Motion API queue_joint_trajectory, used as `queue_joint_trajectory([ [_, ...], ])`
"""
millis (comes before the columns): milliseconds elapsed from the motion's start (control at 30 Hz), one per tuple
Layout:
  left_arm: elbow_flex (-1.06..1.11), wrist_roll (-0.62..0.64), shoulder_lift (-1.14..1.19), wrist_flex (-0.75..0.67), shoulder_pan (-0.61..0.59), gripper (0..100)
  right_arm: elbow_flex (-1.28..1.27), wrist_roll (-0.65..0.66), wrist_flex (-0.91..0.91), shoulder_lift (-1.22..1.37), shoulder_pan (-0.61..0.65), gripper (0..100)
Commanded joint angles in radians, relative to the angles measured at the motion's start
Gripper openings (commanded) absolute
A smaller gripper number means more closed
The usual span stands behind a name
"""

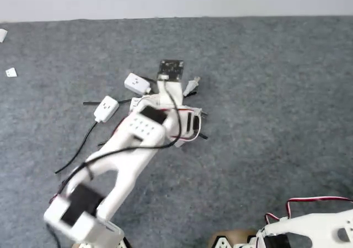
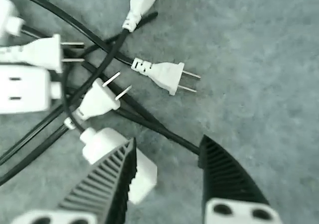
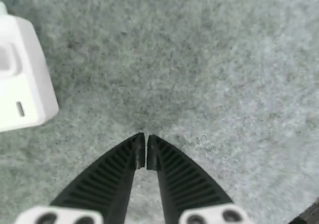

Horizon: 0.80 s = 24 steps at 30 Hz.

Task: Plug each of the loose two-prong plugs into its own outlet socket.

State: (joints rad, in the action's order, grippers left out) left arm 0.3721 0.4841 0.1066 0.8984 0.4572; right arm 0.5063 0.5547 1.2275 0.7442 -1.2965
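We see a grey carpet-like mat (image 1: 276,121) covering the whole table, with a strip of pale wall (image 1: 176,0) behind it. The left arm (image 1: 127,160) stretches from the near corner to the middle, and in the high view its wrist hides much of the tangle beneath it. The right arm (image 1: 314,228) sits at the near edge, cut off by the frame. Two white sockets (image 1: 137,83) lie just beside the left arm's wrist, with black cords (image 2: 169,136) trailing around them. Under the left gripper (image 2: 168,142) — jaws half open and empty — loose plugs (image 2: 167,75) lie unplugged across the cords, prongs bare. Another socket body (image 2: 97,142) sits partly behind one finger. The right gripper (image 3: 145,152) is closed and empty over the mat, beside a white block (image 3: 20,84) — cut off, and we cannot identify it.
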Motion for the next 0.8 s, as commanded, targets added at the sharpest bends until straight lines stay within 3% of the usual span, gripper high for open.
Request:
queue_joint_trajectory([
  [0,-0.127,-0.005,0.13,0.035,-0.012,17,0.014,-0.003,-0.019,-0.004,0.018,0.9],
  [267,-0.162,-0.005,0.198,0.08,-0.066,12,0.018,-0.003,-0.022,0.015,0.038,0.9],
  [467,-0.147,-0.006,0.15,0.209,-0.074,10,0.017,-0.005,-0.05,0.018,0.039,0.9],
  [767,0.185,-0.009,-0.209,0.075,-0.112,11,0.015,-0.003,-0.05,0.018,0.039,0.9],
])
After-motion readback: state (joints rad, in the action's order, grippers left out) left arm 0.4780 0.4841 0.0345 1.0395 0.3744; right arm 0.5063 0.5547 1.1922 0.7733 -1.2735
